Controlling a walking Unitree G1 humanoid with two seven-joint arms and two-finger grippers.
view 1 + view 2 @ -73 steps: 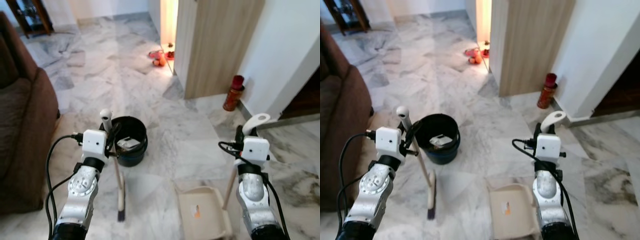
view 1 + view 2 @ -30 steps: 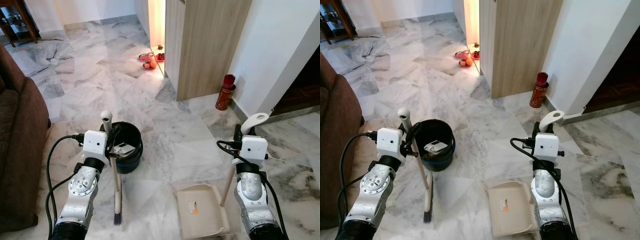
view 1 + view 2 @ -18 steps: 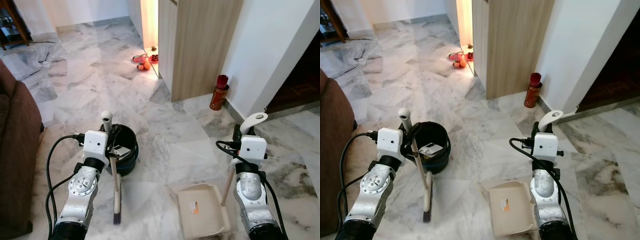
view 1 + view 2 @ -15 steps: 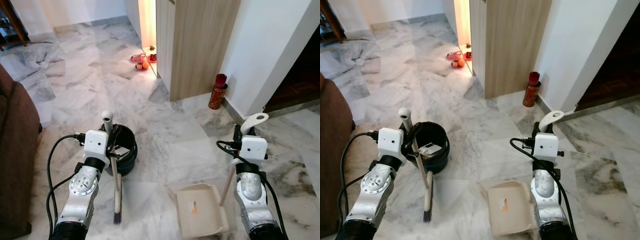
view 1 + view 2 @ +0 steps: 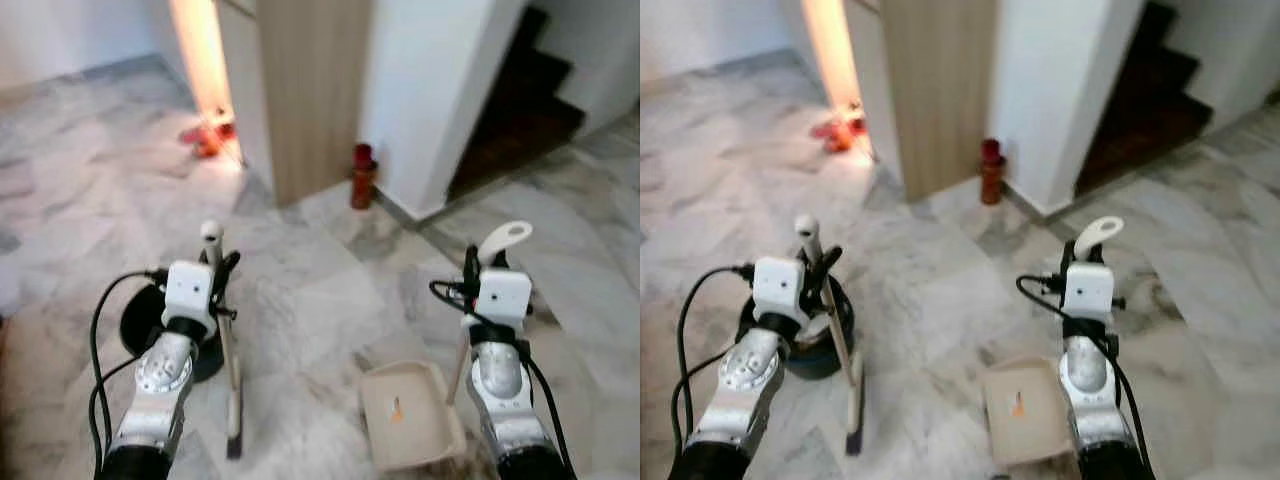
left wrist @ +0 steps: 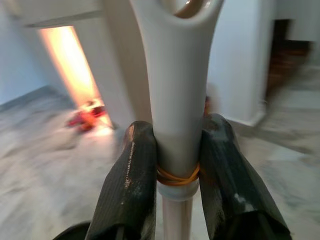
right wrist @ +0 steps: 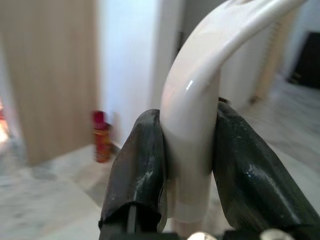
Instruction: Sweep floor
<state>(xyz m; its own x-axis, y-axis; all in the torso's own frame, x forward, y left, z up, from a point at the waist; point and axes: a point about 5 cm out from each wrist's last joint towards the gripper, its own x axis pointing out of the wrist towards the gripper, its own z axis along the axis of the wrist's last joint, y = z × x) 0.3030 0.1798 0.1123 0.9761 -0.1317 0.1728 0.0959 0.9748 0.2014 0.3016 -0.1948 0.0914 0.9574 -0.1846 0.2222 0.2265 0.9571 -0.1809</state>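
Plastic, both tools, so I judge them light, stiff and a little slick. My left gripper (image 6: 175, 170) is clamped on the broom (image 5: 232, 375) handle just under its rounded top, bristles down at the marble floor (image 5: 310, 290) beside the dark bucket (image 5: 140, 325). My right gripper (image 7: 187, 165) pinches the curved, glossy handle of the cream dustpan (image 5: 410, 415), which sits low ahead of me.

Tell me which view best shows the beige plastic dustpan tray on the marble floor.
The left eye view: the beige plastic dustpan tray lies whole beside the right gripper. The right eye view hides part of its right side behind the right arm; the right wrist view gives just its white handle, clamped.
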